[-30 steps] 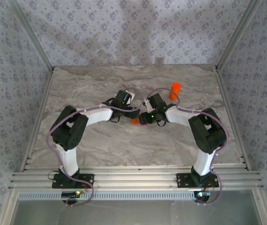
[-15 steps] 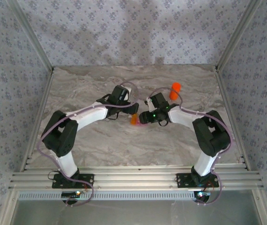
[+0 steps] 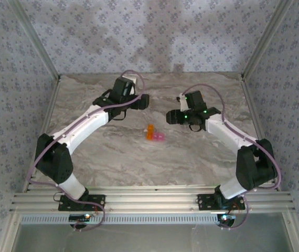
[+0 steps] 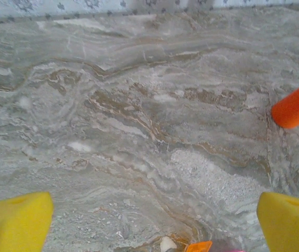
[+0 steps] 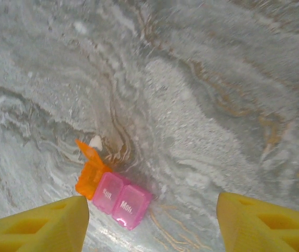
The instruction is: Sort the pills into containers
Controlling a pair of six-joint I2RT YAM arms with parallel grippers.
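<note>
**Desk:** What do you have from overhead?

**Me:** Both arms are reaching out over the table (image 3: pixel 118 163). The containers (image 3: pixel 155 134) sit about the middle of it, well apart from every edge. My left gripper (image 3: pixel 142 101) is beyond them a little to the left and my right gripper (image 3: pixel 170 116) is a little to the right. Neither touches them. I can't make out any pill from up here.

**Desk:** And the left wrist camera?

**Me:** Its fingers (image 4: pixel 14 223) are spread wide, with only bare marble between them. At the bottom edge I see a white pill (image 4: pixel 166 244) just beside a sliver of orange lid (image 4: pixel 199 245). The orange bottle (image 4: pixel 296 107) pokes in at the right, well apart from both.

**Desk:** Right wrist?

**Me:** That's my best look. Its fingers (image 5: pixel 39 226) are apart and empty, hanging above the containers. The orange compartment (image 5: pixel 89 178) has its lid flipped up and the pink part (image 5: pixel 120 198) is shut. The pill lies at the tip of that lid. As far as I can tell it's on the table, not inside.

**Desk:** So which step is this?

**Me:** I'd call it the pick, since nothing is being carried and one pill is loose. Next I'd move my right gripper to the orange bottle and close on it without nudging the flap. That little box looks light enough to skid. Then I'd drop the pill into the open orange side.
</note>
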